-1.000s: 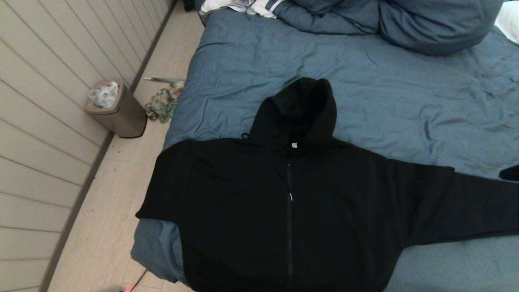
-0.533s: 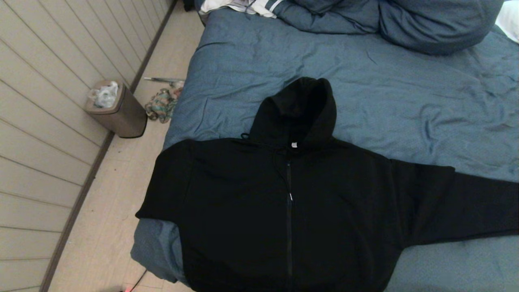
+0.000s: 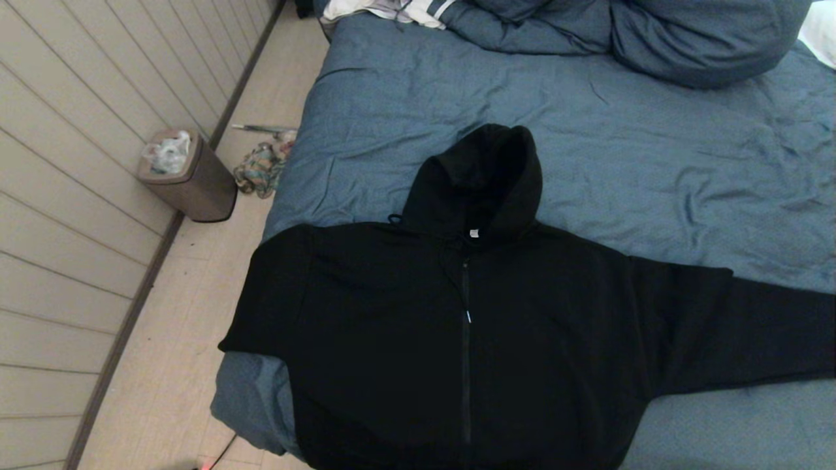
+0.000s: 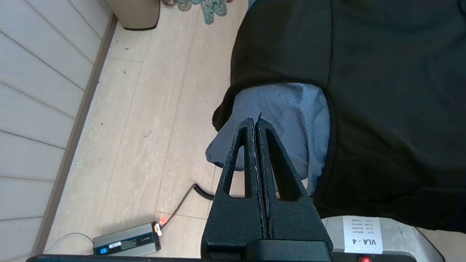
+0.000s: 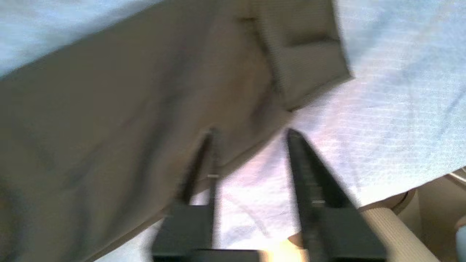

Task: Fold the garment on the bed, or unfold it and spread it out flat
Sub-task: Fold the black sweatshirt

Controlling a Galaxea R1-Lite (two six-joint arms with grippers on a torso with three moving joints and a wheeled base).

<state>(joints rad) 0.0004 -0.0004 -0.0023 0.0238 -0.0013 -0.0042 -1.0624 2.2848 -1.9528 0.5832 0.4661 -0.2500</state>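
1. A bin [image 3: 189, 176] and a multicoloured rag [image 3: 260, 168] sit on the floor beside the bed [image 3: 653, 163]; pillows [image 3: 686, 39] lie at its head.
2. The garment [image 3: 470, 326] lies front-up, zipped, spread flat near the bed's foot.
3. Left tool [image 4: 256, 122] fingers together; right tool [image 5: 251, 133] fingers apart above a sleeve cuff [image 5: 302, 54].

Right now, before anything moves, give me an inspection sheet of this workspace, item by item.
Surface: bed, wrinkled blue cover.
Job's things: garment spread front up, zipped, left sleeve over the bed edge.
Clutter: striped cloth, pillows.
Grippers: left gripper shut, above the bed corner; right gripper open, over the sleeve cuff.
Cables: coiled cable, power brick on floor.
Surroundings: bin, multicoloured rag, panelled wall.
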